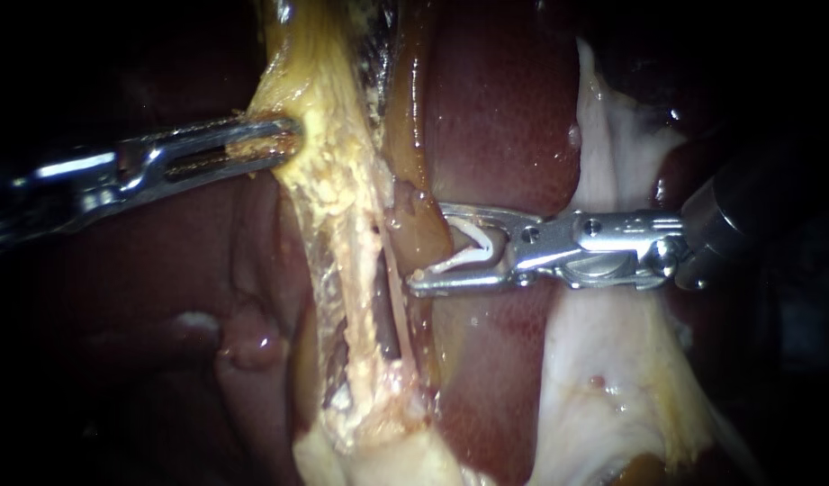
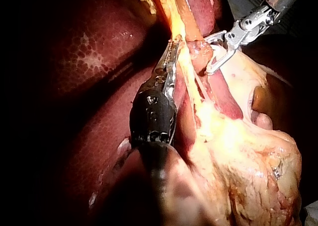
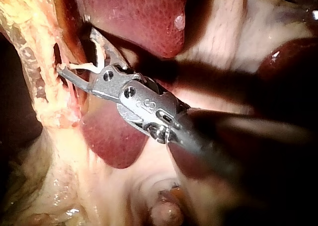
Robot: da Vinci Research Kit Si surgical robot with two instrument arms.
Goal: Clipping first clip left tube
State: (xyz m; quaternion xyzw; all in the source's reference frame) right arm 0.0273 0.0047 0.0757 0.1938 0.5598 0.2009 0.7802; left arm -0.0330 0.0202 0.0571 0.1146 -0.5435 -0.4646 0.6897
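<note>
Left instrument (image 1: 283, 139): tool clenched on the yellow tissue strand (image 1: 337, 180). Right instrument (image 1: 428, 248): the tool's jaws stand wide, with a white clip (image 1: 473, 252) seated between them, one leg against each jaw. Amber tube (image 1: 407, 135) runs just beside the strand and meets the clip's mouth; cannot tell if it is fully inside. Dark red liver (image 1: 495, 117) lies behind. A pale tissue fold (image 1: 603, 360) lies under the right shaft.

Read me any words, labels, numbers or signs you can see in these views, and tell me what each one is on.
Right instrument: small engraved marks on its metal wrist, too small to read.
Left instrument: no marks visible.
White clip, liver and other tissue: no text.
</note>
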